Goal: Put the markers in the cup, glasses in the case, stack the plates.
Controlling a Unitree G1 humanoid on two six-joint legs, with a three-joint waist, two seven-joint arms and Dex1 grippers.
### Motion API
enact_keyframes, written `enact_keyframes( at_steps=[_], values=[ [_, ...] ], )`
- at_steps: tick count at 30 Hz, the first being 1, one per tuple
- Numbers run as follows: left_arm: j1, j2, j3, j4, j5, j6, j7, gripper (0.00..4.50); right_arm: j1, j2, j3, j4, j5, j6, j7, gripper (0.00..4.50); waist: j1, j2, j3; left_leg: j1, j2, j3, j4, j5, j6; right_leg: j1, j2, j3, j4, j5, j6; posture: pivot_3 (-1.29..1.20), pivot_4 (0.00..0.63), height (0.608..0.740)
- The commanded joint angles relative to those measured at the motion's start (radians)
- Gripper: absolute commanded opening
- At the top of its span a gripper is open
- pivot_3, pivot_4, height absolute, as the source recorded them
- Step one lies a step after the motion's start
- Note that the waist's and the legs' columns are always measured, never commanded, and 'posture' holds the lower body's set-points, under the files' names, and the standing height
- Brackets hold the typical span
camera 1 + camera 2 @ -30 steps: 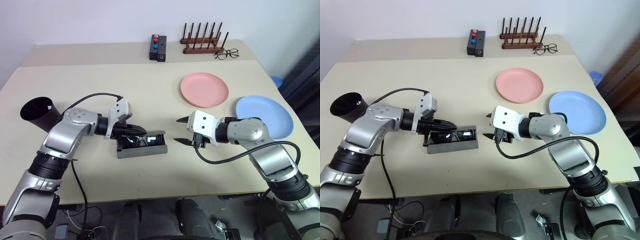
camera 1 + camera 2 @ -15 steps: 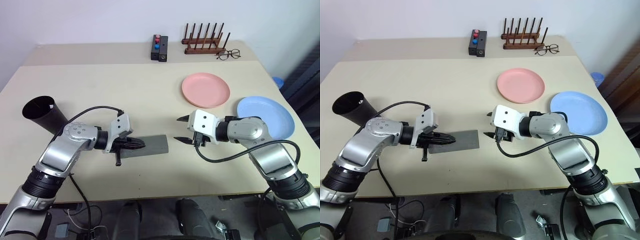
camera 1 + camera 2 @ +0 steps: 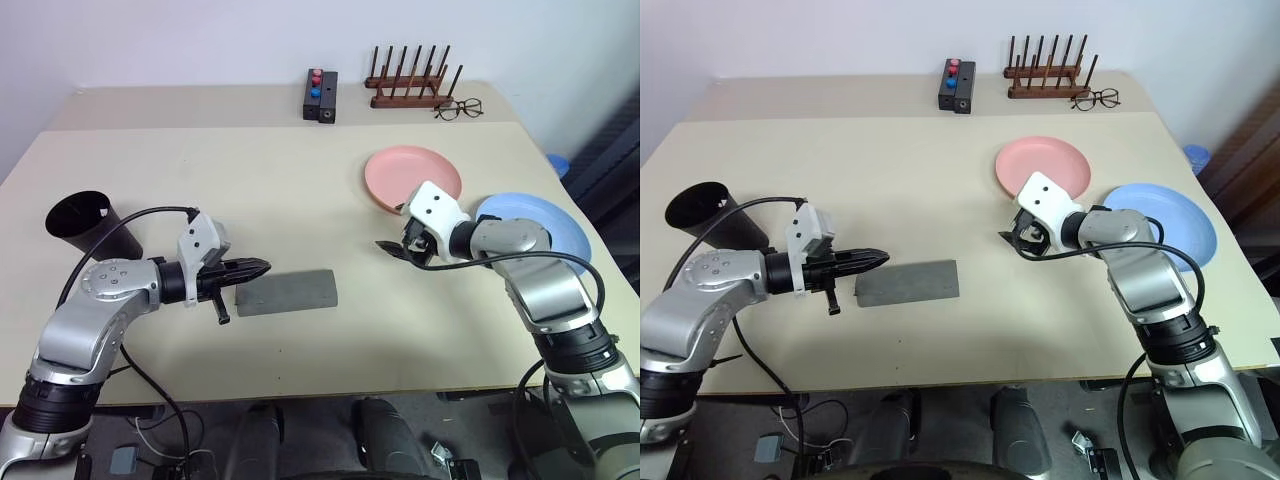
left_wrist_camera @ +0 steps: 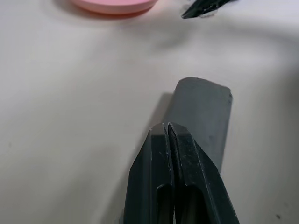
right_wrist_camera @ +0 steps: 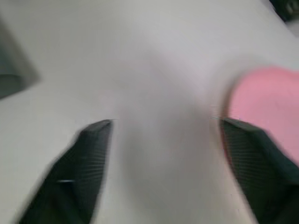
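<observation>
- The left hand (image 3: 262, 267) has its fingers pressed together, holding nothing, its tips just beside the left end of the closed grey case (image 3: 287, 291).
- The case lies flat near the table's (image 3: 250, 180) front edge.
- The right hand (image 5: 163, 140) is spread wide and empty, beside the pink plate (image 3: 398, 172).
- The blue plate (image 3: 555, 222) is at the right edge, the black cup (image 3: 82, 224) at the left edge.

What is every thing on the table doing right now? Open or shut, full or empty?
case: shut, lying flat on the table.
cup: upright, mouth open; what is inside cannot be made out.
pink plate: flat on the table, nothing on it, not stacked.
blue plate: flat on the table, apart from the pink one.
spectacles: unfolded, beside the wooden rack.
left gripper: shut, empty.
right gripper: open, empty.
</observation>
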Motion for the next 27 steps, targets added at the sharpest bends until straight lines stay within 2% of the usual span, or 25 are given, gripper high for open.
enact_keyframes(
  at_steps=[1, 9, 18, 19, 20, 27],
  values=[
    [0.011, -0.001, 0.034, -0.051, -0.031, 0.010, 0.031, 0.00, -0.028, -0.010, -0.019, 0.033, -0.039, -0.028, -0.047, 4.48, -0.002, 0.000, 0.000, 0.000, 0.000, 0.000, 0.000, 0.000, 0.000, 0.000, 0.000, 0.000, 0.000, 0.000, 0.000, 0.00, 0.150, 0.740],
    [0.021, -0.050, 0.040, -0.090, -0.076, 0.052, 0.124, 0.00, -0.073, 0.011, 0.054, 0.207, -0.172, -0.223, -0.127, 4.48, -0.008, 0.000, 0.000, 0.000, 0.000, 0.000, 0.000, 0.000, 0.000, 0.000, 0.000, 0.000, 0.000, 0.002, 0.003, 0.00, 0.150, 0.740],
    [0.045, -0.060, 0.049, -0.150, -0.131, 0.077, 0.171, 0.00, -0.161, 0.076, 0.142, 0.567, -0.315, -0.553, -0.221, 4.48, -0.007, 0.000, 0.000, 0.000, 0.000, 0.000, 0.000, 0.000, 0.000, 0.000, 0.000, 0.000, 0.000, 0.002, 0.003, 0.00, 0.150, 0.740],
    [0.048, -0.059, 0.048, -0.152, -0.132, 0.077, 0.174, 0.00, -0.166, 0.082, 0.139, 0.586, -0.315, -0.567, -0.220, 3.95, -0.007, 0.000, 0.000, 0.000, 0.000, 0.000, 0.000, 0.000, 0.000, 0.000, 0.000, 0.000, 0.000, 0.002, 0.003, 0.00, 0.150, 0.740],
    [0.051, -0.060, 0.047, -0.156, -0.133, 0.077, 0.178, 0.00, -0.171, 0.085, 0.144, 0.606, -0.325, -0.588, -0.222, 3.65, -0.007, 0.000, 0.000, 0.000, 0.000, 0.000, 0.000, 0.000, 0.000, 0.000, 0.000, 0.000, 0.000, 0.002, 0.003, 0.00, 0.150, 0.740],
    [0.058, -0.072, 0.041, -0.175, -0.154, 0.079, 0.204, 0.00, -0.185, 0.103, 0.133, 0.678, -0.375, -0.664, -0.275, 0.05, -0.007, 0.000, 0.000, 0.000, 0.000, 0.000, 0.000, 0.000, 0.000, 0.000, 0.000, 0.000, 0.000, 0.002, 0.003, 0.00, 0.150, 0.740]
  ],
)
